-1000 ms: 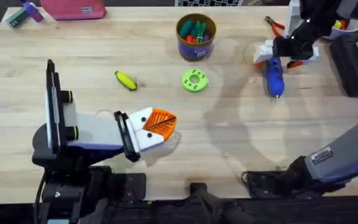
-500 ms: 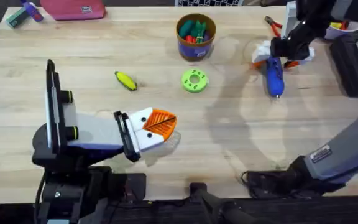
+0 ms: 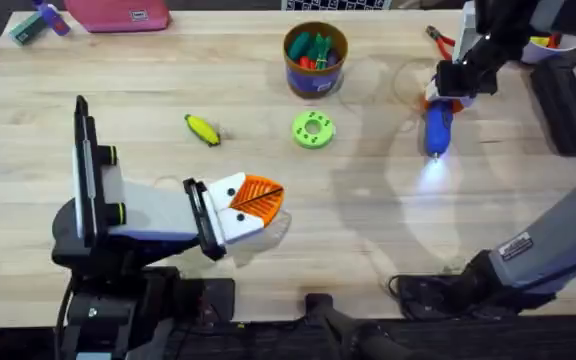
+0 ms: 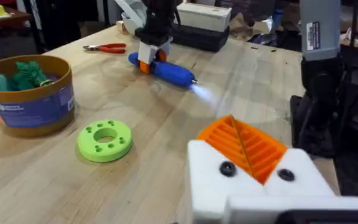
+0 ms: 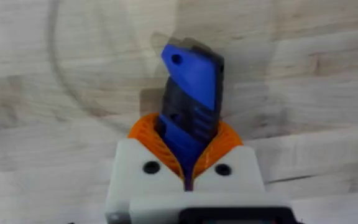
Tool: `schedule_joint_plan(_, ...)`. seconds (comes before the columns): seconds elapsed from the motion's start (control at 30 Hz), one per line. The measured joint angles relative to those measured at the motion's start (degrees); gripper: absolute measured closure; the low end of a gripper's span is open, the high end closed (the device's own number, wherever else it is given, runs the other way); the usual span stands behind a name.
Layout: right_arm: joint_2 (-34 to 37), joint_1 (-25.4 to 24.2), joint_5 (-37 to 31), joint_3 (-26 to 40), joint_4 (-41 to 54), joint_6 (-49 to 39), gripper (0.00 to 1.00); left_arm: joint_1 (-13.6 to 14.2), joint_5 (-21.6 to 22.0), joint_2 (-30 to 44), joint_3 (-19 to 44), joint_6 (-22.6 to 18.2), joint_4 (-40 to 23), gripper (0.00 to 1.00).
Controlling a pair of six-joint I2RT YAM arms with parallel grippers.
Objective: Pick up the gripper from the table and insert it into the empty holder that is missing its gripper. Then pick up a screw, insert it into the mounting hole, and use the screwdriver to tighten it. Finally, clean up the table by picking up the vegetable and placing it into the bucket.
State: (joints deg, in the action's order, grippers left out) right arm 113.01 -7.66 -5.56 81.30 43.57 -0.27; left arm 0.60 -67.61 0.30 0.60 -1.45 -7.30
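Observation:
My right gripper (image 3: 448,86) is shut on the rear part of the blue screwdriver (image 3: 436,128), at the far right of the table. The screwdriver's tip points toward the near edge and casts a bright spot on the wood. In the right wrist view the orange pads (image 5: 148,134) clamp the screwdriver (image 5: 191,87). My left gripper (image 3: 261,197) rests shut at the lower left. Its orange ribbed gripper pieces (image 4: 247,146) sit in the white holder (image 4: 210,180). The yellow vegetable (image 3: 202,128) lies left of centre. The bucket (image 3: 315,75) stands at the back.
A green disc (image 3: 314,130) lies in front of the bucket, which holds green and orange toy vegetables. Red pliers (image 3: 438,38) lie behind the right gripper. A pink pouch (image 3: 118,14) sits at the back left. A white bowl (image 3: 560,44) and a dark box (image 3: 568,105) stand at the right edge.
The right gripper's fingers have closed from a wide spread onto the screwdriver. The screwdriver's light has come on. The left arm has not moved.

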Motion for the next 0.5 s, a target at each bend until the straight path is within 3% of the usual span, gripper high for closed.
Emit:
schedule_joint_plan(0.3,-0.41,1.24,0.13,2.44,7.77,0.89,0.977,0.00,0.00,0.02,0.00,0.00,-0.01,0.982)
schedule_joint_plan(0.5,-8.36,3.85,2.65,3.41,6.95,2.60,0.977,0.00,0.00,0.00,0.00,0.00,-0.01,0.982)
